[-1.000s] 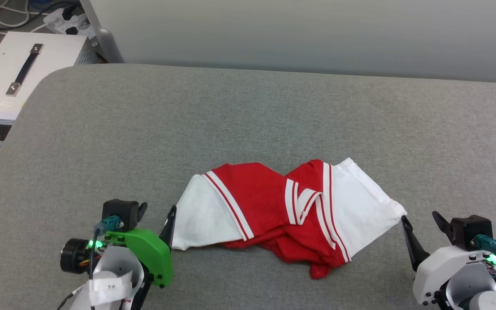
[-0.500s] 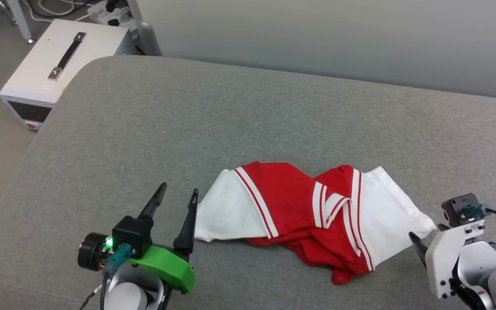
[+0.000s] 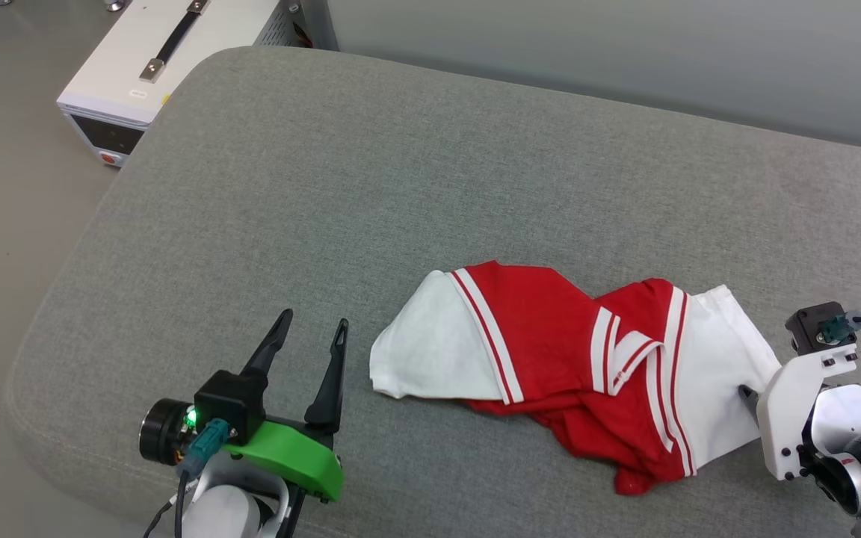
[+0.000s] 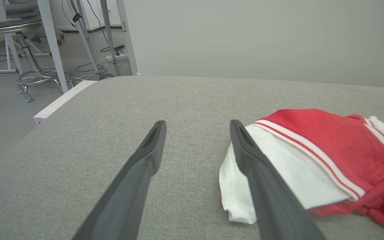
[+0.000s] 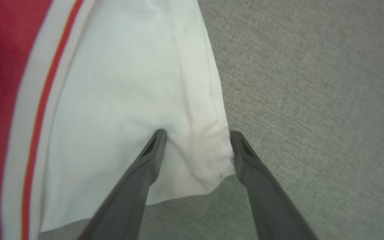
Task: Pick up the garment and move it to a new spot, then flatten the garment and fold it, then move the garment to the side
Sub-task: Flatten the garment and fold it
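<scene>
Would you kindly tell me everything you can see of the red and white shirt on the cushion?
The red soft-fabric jersey shirt with white short sleeves and red-and-white striped trim lies crumpled and twisted on the grey fabric cushion, sleeves spread to either side. The open right end effector straddles one white sleeve's corner; the open left end effector stands beside the other sleeve.

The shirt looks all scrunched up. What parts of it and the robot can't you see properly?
- Garment, head view: its red body is bunched, and the folds hide much of its surface.
- Garment, left wrist view: its far end is cut off by the picture's right edge.
- Right gripper, head view: its white wrist housing covers most of the fingers.
- White box, head view: cut off by the top edge.
</scene>
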You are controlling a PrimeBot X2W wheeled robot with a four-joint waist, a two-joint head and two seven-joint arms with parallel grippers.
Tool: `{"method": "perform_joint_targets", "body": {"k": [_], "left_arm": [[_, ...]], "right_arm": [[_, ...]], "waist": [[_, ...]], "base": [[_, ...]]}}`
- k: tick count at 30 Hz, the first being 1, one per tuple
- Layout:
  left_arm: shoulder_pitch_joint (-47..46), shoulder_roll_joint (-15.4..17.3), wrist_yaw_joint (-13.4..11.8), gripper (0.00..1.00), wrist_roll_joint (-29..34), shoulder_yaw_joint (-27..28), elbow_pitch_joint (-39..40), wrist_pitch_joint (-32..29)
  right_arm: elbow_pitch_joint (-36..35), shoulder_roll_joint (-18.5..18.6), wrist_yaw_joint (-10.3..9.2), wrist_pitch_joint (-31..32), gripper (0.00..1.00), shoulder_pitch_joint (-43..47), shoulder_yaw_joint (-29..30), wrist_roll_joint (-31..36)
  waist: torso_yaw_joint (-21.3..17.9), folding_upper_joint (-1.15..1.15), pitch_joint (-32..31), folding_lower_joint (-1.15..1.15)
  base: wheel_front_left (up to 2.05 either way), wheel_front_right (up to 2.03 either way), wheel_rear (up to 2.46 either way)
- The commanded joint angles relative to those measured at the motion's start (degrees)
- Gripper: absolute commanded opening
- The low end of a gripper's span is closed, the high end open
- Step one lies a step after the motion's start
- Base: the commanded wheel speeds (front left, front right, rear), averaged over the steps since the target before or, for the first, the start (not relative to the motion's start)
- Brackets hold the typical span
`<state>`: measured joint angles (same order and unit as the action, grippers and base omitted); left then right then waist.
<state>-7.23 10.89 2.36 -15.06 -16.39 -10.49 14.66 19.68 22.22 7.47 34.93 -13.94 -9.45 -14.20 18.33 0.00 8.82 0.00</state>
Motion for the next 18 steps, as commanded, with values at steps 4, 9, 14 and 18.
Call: {"method": "perform_joint_targets", "body": {"k": [4, 9, 14, 18], "left_arm": [[-0.78, -0.73, 0.43, 1.0, 0.86, 0.45, -0.29, 0.33], [-1.08, -1.09, 0.77, 1.0, 1.02, 0.71, -1.02, 0.33], [-1.22, -1.54, 1.09, 1.0, 1.14, 0.82, -1.53, 0.33], [-1.41, -1.84, 1.31, 1.0, 1.29, 0.9, -1.95, 0.33]], "right_arm": [[2.73, 1.11, 0.02, -2.02, 0.0, -0.76, -1.29, -0.98], [3.67, 4.51, 0.02, -4.47, 0.0, -3.33, 0.22, -0.55], [4.93, 8.69, 0.02, -6.97, 0.0, -5.79, 2.48, 0.33], [6.76, 11.27, 0.02, -8.58, 0.0, -7.3, 4.17, 1.31]], "waist": [[-0.5, 0.0, 0.32, 0.0], [-1.59, 0.0, -0.09, 0.0], [-2.35, 0.0, -0.09, 0.0], [-2.65, 0.0, 0.32, 0.0]], "base": [[0.0, 0.0, 0.0], [0.0, 0.0, 0.0], [0.0, 0.0, 0.0], [0.0, 0.0, 0.0]]}}
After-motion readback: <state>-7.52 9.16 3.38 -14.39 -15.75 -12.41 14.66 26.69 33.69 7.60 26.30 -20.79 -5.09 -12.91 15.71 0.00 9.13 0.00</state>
